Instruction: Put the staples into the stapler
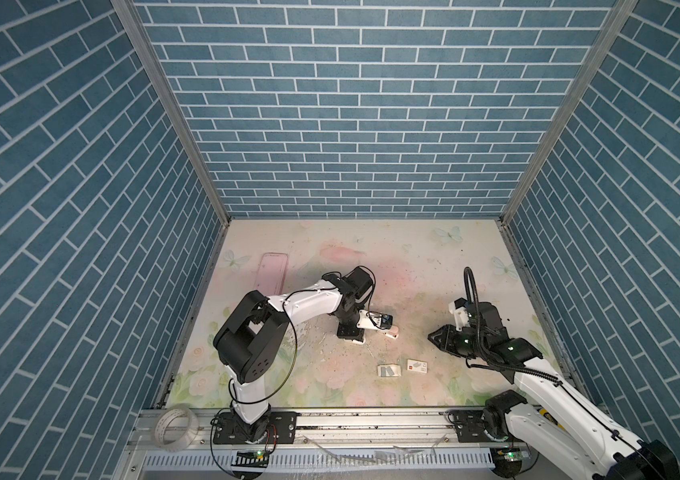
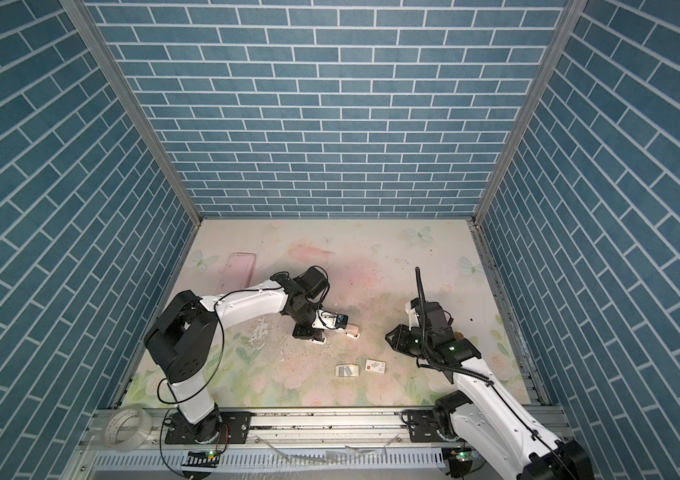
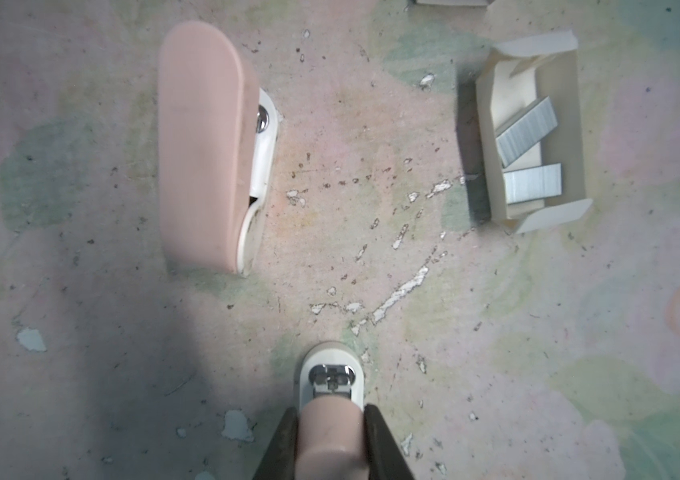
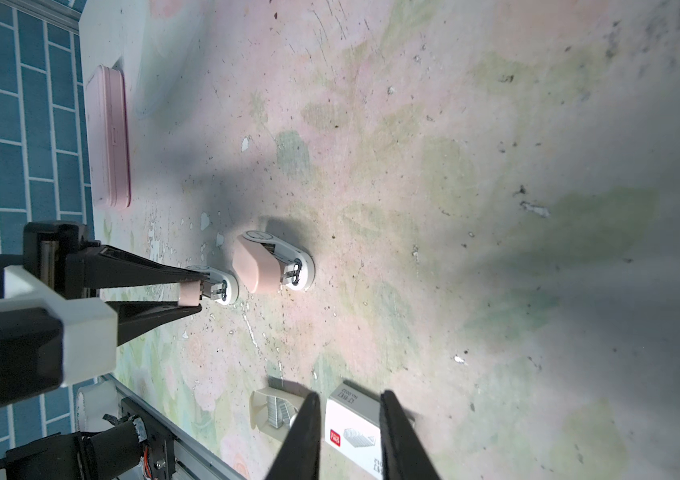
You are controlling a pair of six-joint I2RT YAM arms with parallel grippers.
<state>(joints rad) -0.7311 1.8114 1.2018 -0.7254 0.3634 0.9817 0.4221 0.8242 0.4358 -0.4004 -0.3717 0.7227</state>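
My left gripper (image 3: 330, 409) is shut on the pink top of a small pink-and-white stapler (image 3: 332, 382) that stands on the table; its metal front end pokes out past the fingertips. The right wrist view shows the same grip (image 4: 199, 291). A second, larger pink stapler (image 3: 205, 145) (image 1: 392, 332) lies just beyond it. The staples (image 3: 527, 129), grey strips, lie in an open cream tray (image 3: 485, 158) (image 1: 389, 370) nearer the front. My right gripper (image 4: 349, 395) (image 1: 433, 336) hangs open above the table, to the right of both, holding nothing.
A flat white card sleeve with a red mark (image 1: 417, 366) (image 4: 350, 432) lies right of the tray. A pink case (image 1: 272, 272) rests at the back left. A tape roll (image 1: 176, 430) sits on the front rail. Blue brick walls close in three sides.
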